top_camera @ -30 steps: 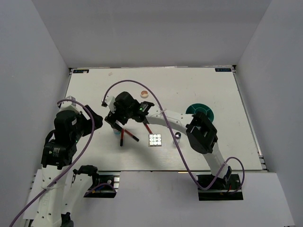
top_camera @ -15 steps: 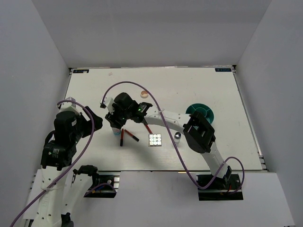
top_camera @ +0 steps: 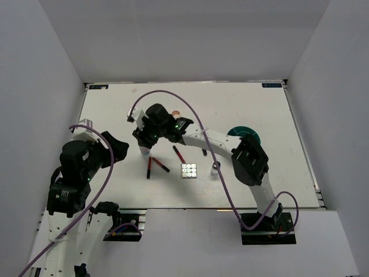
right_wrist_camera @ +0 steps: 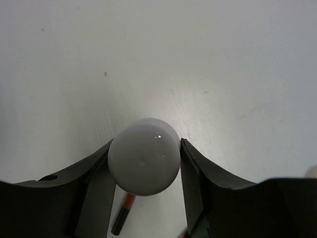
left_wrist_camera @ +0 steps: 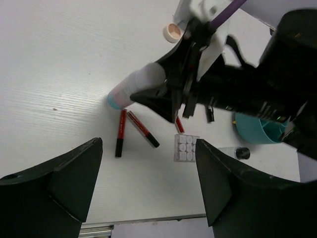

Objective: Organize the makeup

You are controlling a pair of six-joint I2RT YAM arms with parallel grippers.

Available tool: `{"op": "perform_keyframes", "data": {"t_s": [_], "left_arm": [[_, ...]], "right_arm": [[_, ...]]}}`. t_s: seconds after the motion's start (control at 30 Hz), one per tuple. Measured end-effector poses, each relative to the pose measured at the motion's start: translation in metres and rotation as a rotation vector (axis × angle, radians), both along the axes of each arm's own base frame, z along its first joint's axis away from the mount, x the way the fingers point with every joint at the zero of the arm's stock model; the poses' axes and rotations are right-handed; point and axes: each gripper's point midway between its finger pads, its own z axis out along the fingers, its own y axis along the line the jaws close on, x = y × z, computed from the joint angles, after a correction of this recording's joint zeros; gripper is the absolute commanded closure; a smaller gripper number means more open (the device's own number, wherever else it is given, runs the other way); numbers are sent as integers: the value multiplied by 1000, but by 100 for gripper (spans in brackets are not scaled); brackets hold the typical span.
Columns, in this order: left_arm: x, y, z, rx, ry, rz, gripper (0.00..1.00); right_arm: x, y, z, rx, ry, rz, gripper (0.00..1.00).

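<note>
Bottle gripped, destination not yet reached

The white bottle (right_wrist_camera: pixel 143 158) sat clamped between the fingers of the right gripper (right_wrist_camera: pixel 144 166), which pressed against both of its sides. From the left wrist view it leaned at a tilt, its teal end low toward the table (left_wrist_camera: pixel 59 59); whether that end touched the surface could not be told. It hung at the left of the scattered makeup, far from the teal tub (top_camera: pixel 245 134) on the right side.

Just beside the bottle lay two red-and-black pencils (left_wrist_camera: pixel 119 133), with a third a little further right. The square palette (top_camera: pixel 188 171) sat next to them, the silver-capped vial (top_camera: pixel 215 168) beyond it, and the peach compact (left_wrist_camera: pixel 173 32) lay apart toward the far edge, partly hidden behind the arm in the top view.

The left gripper (left_wrist_camera: pixel 148 173) hovered at its own side, fingers spread wide and holding nothing.

The step in hand looked like the carry of the bottle, with every other item not yet sorted. The next move would call for lifting the bottle clear of the pencils and bringing it across toward the tub without sweeping the palette or vial. The tilt suggested it could slip or tip on release unless set down squarely.
</note>
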Motion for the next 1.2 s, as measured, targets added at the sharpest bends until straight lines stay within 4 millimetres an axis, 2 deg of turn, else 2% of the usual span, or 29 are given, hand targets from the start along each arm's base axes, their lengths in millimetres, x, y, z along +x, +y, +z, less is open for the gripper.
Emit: {"op": "perform_keyframes", "data": {"t_s": [0.07,0.17,0.33,0.43,0.5,0.57,0.7,0.77,0.87,1.03,1.2], "left_arm": [[1,-6,3,-9,-13,-37,16],[2,-16,6,-25,-31,-90,16],[7,-25,-3,-42,-34,-143,17],[9,-28,-16,-44,-12,-159,17],[11,-29,-24,-43,2,-164,17],[14,-30,-31,-44,15,-167,17],[20,-33,-47,-47,49,-177,17],[24,-35,-53,-50,63,-185,17],[28,-37,-64,-53,83,-192,17],[34,-41,-69,-57,91,-213,17],[41,-44,-69,-59,75,-229,17]], "right_arm": [[14,-10,23,28,-33,-28,100],[39,-40,75,90,-107,-93,100],[67,-123,163,185,-247,-235,100],[74,-171,188,195,-317,-322,100],[75,-199,193,184,-343,-375,100],[78,-228,190,153,-351,-431,100],[80,-278,174,79,-331,-533,100],[77,-303,164,45,-324,-582,100],[60,-340,148,-6,-305,-644,100],[37,-379,146,-27,-306,-724,100],[22,-405,138,-35,-301,-791,100]]}}
